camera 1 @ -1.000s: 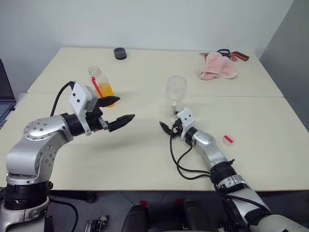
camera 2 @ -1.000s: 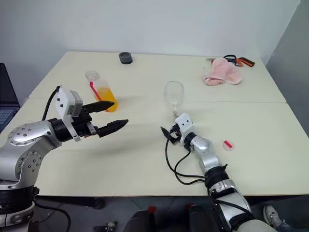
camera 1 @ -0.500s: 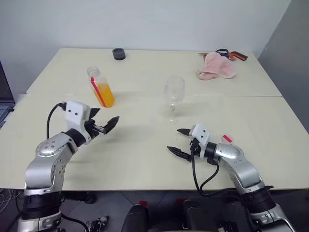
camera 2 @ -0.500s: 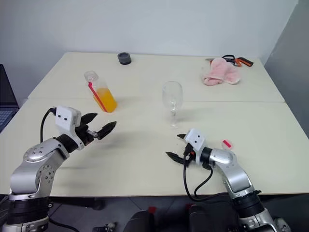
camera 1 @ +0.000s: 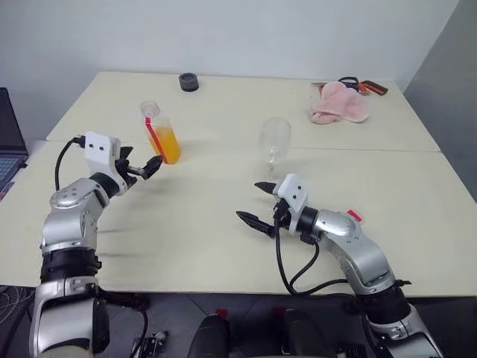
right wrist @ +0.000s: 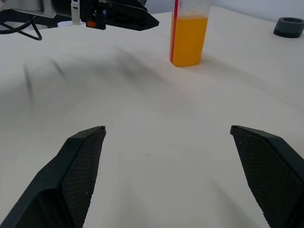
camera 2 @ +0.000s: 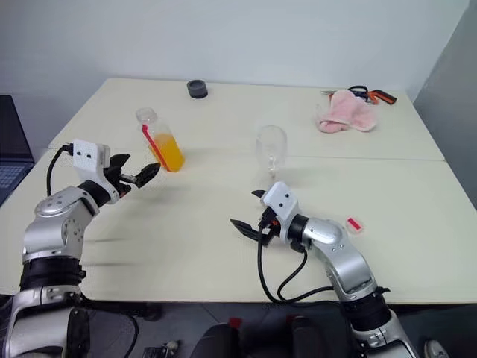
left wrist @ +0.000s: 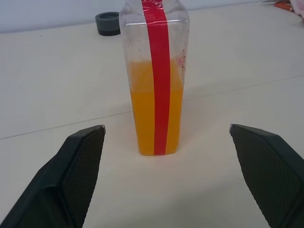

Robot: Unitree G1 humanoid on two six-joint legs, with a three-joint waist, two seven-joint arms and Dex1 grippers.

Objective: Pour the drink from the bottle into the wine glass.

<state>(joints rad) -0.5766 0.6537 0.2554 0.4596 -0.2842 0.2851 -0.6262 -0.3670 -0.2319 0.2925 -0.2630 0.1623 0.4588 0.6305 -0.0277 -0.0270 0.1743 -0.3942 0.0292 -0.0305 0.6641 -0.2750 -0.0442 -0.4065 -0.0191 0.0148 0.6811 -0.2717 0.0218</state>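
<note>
The bottle (camera 1: 159, 134) stands upright at the table's left, clear and squarish, with a red strip down its side. The orange drink (left wrist: 142, 109) fills its lower half. My left gripper (camera 1: 143, 165) is open and level just short of the bottle, which stands between and beyond its fingertips (left wrist: 90, 142), untouched. The wine glass (camera 1: 275, 142) stands upright near the table's middle and looks colourless. My right gripper (camera 1: 250, 200) hovers open and holds nothing, in front of the glass and nearer the table's front edge, pointing left toward the bottle (right wrist: 189, 31).
A small white disc with a red strip (camera 1: 352, 215) lies right of my right arm. A black round object (camera 1: 188, 81), a pink cloth (camera 1: 337, 104) and scissors (camera 1: 365, 86) sit along the far side. A laptop (camera 1: 7, 149) is at the left edge.
My left gripper has swung left and away from me, ending up in front of the bottle. My right gripper has drawn back from the glass's foot toward the front edge. Both stayed open.
</note>
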